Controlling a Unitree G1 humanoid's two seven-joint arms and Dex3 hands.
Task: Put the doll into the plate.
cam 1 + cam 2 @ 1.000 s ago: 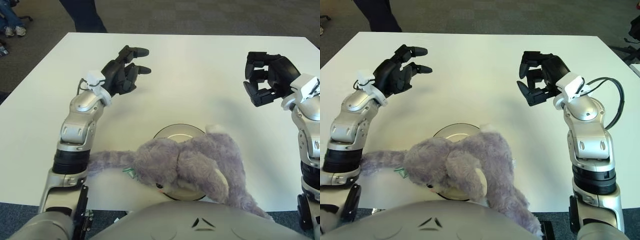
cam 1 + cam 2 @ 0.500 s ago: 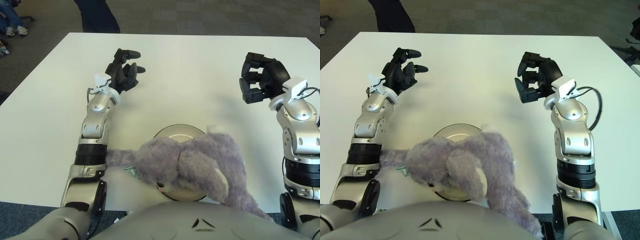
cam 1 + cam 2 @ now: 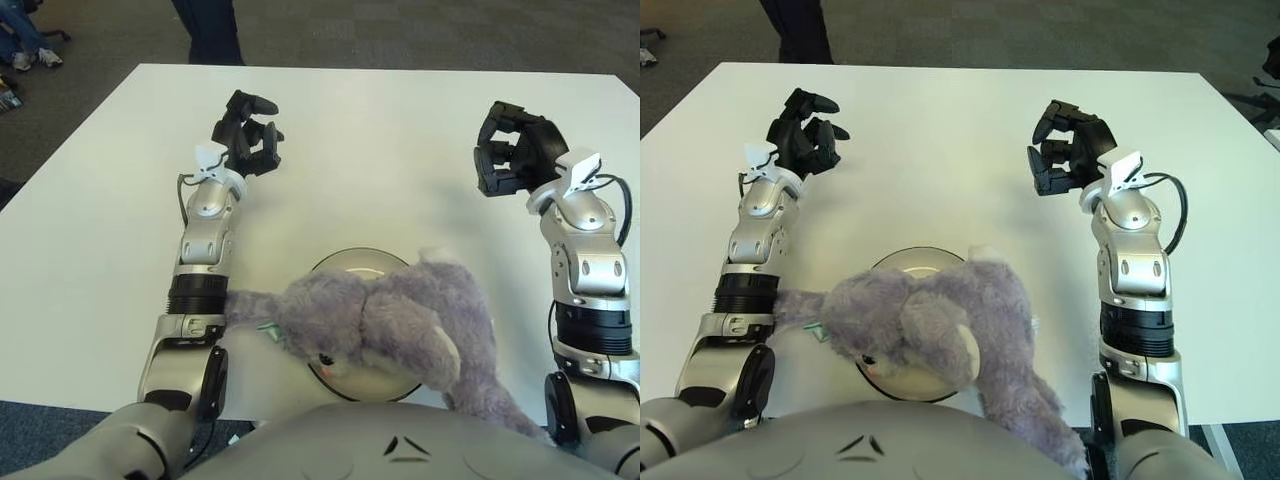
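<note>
Placement step looks done: grey plush elephant doll [image 3: 390, 325] lying across plate [image 3: 350, 265], near bench [image 3: 380, 150] edge. Left hand [image 3: 248, 135], right hand [image 3: 508, 150] raised far side, fingers loosely curled, holding nothing. Next: only tucking trunk inward, if anything.

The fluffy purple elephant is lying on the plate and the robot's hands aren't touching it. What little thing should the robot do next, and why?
Probably tuck it in. The fluffy purple elephant doll covers the round white plate, but its trunk trails left onto the white table and its back end hangs off the near edge. The left hand and right hand are raised farther back, holding nothing. The left hand could come back and nudge the trunk in.
</note>
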